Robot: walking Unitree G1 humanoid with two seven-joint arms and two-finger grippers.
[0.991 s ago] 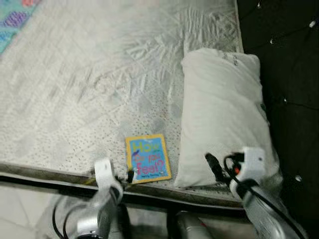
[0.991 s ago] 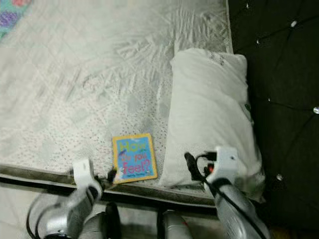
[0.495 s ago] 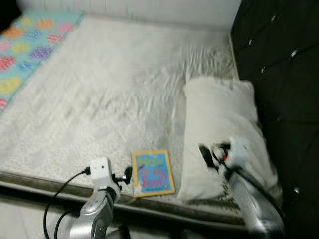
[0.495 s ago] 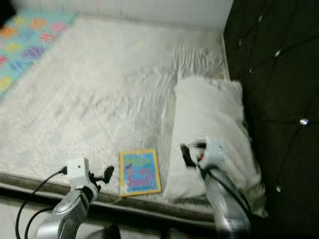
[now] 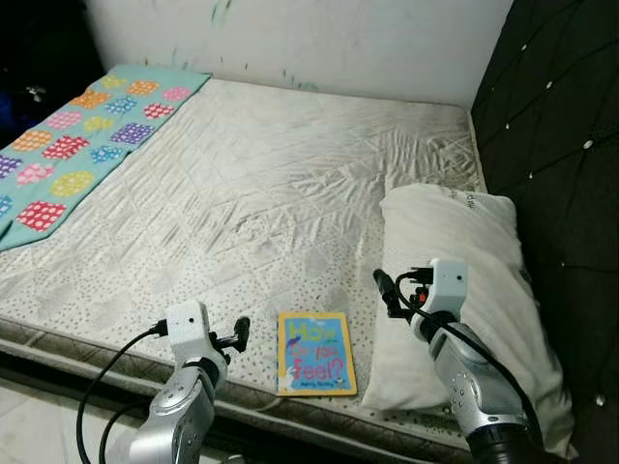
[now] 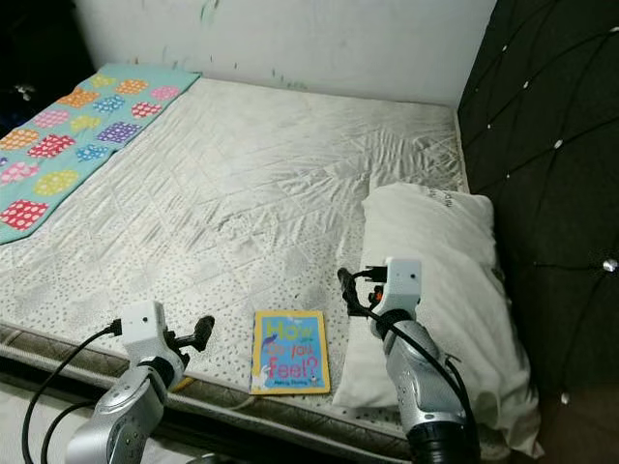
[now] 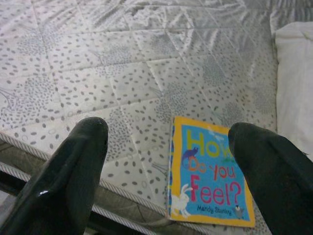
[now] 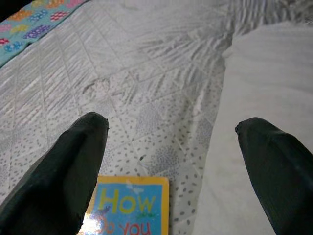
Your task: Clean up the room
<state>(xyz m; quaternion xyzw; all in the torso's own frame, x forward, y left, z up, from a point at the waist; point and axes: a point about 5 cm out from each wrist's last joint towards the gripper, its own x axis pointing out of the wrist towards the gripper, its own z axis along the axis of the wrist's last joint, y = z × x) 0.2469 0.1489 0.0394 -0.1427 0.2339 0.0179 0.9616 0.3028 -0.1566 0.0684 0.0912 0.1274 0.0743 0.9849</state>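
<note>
- The room was a bedroom, and before me lay a bare quilted mattress [image 5: 242, 193] with a pale wall behind it and a dark tufted headboard [image 5: 561, 145] on my right.
- The book [image 5: 315, 353], a blue and yellow picture book with "How Do You Feel?" on its cover, lay flat near the mattress's front edge, just beside the white pillow [image 5: 464, 280], which lay against the headboard.
- My left gripper [image 5: 232, 335] hovered over the front edge just left of the book, its fingers [image 7: 73, 161] spread wide; the book sat mostly between them in the left wrist view, nearer the right one.
- My right gripper [image 5: 387, 288] hung above the seam between book and pillow, its fingers [image 8: 73, 166] also spread and holding nothing.
- Against a second earlier, my head had lifted: the view then looked steeply down at the book and pillow, and now took in the whole bed, the wall and a teal dotted blanket [image 5: 77, 135] at the far left. That shift was the camera's; the book and pillow themselves had not moved.
- Both arms had risen with it, from low at the bed's edge to over the mattress.
- I judged this a survey before the pick: the book looked like the one stray thing, not yet touched, so the tidying was barely begun.
</note>
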